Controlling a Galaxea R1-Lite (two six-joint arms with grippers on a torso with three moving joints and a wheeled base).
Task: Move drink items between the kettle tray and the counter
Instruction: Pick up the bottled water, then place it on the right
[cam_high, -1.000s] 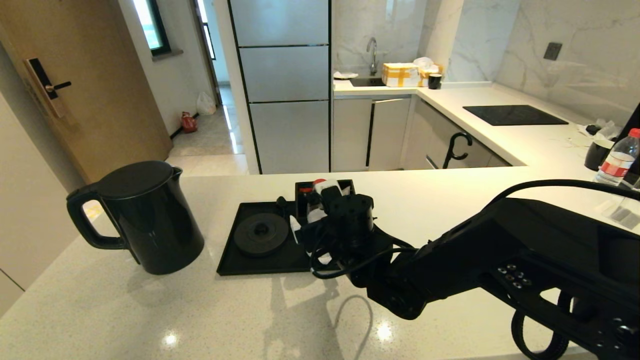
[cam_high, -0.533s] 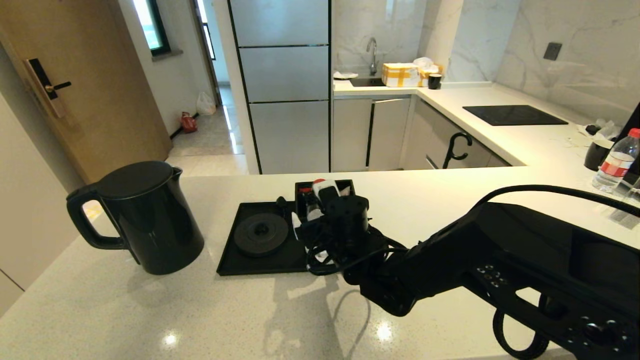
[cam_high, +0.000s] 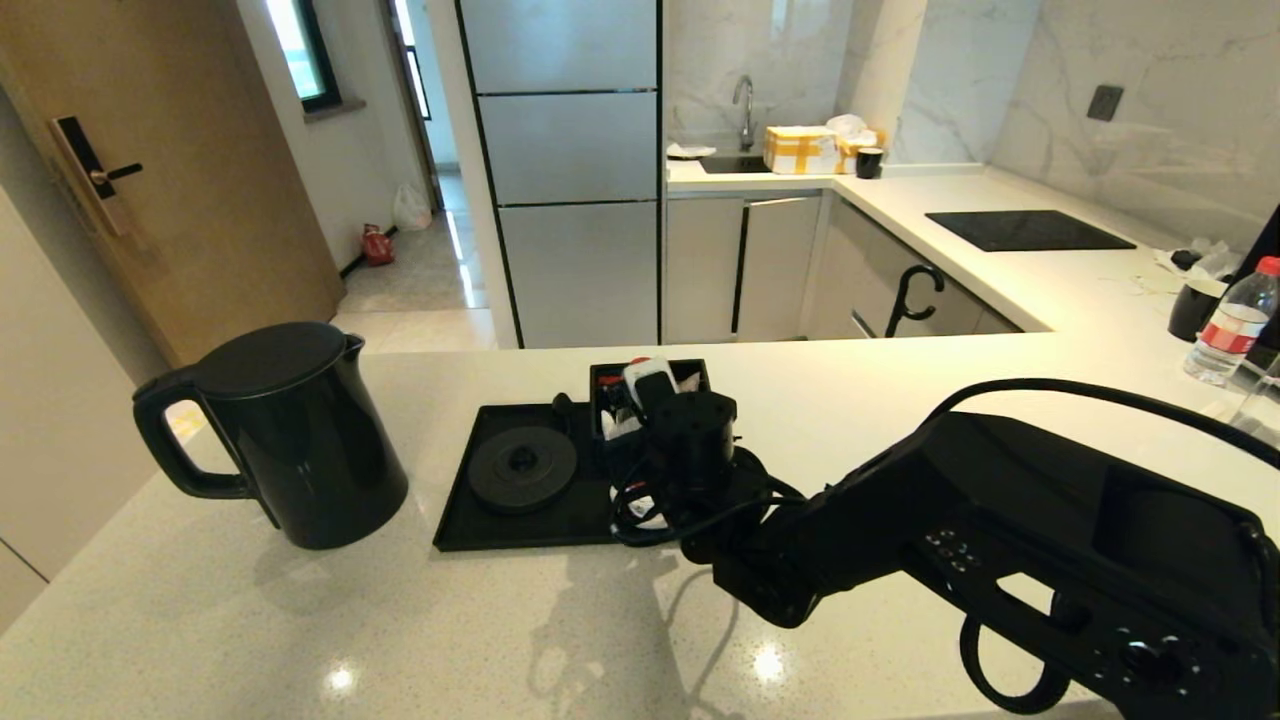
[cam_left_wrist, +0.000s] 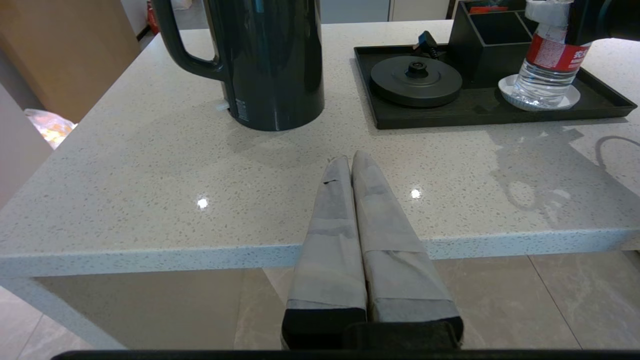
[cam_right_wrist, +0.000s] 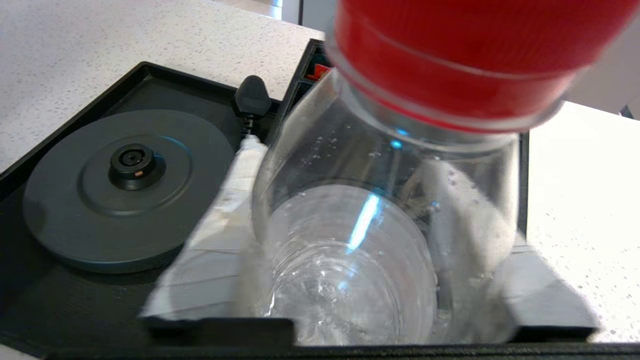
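Water bottle (cam_left_wrist: 547, 65) in right gripper (cam_right_wrist: 350, 240), on tray coaster (cam_left_wrist: 539, 96)

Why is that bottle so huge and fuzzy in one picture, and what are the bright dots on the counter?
Right wrist view: the water bottle sits right at the lens between the right gripper fingers, hence blur. Left wrist view: the dots are lamp glare on the glossy counter.

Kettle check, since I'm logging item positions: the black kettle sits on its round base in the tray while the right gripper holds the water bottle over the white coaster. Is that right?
Not quite. The kettle stands on the counter, beside the tray; its round base is bare, as the head view shows. The right gripper does hold the water bottle at the white coaster.
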